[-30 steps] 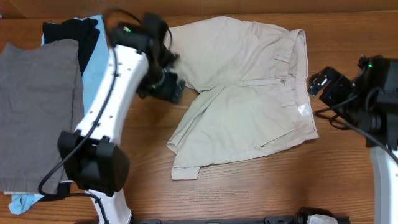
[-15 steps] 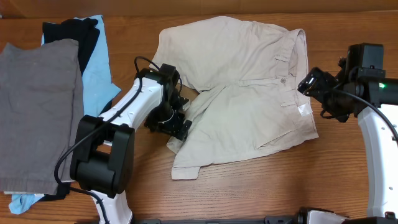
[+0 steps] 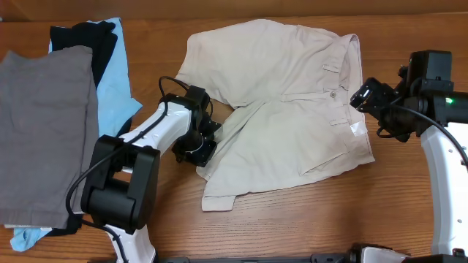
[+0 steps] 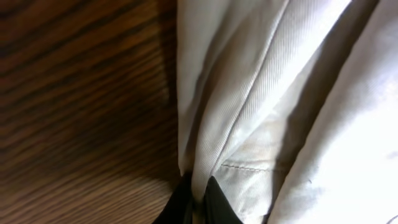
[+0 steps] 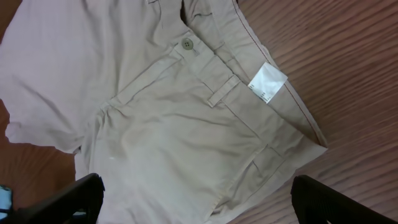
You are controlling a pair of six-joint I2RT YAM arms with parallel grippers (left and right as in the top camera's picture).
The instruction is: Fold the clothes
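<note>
The beige shorts lie unevenly spread, the near leg creased and askew, in the middle of the table, waistband to the right, with a button and a white label. My left gripper is down at the left hem of the near leg. In the left wrist view its black fingertips pinch a fold of the shorts' fabric, so the left gripper is shut on it. My right gripper hovers over the waistband end. It stands wide open above the shorts, holding nothing.
A pile of other clothes lies at the left: a grey garment on top, a light-blue one and a black one beneath. Bare wooden table shows in front of the shorts.
My left arm swung down to the near leg's hem and its gripper closed on the fabric. The right arm came in over the waistband, then stayed still.
</note>
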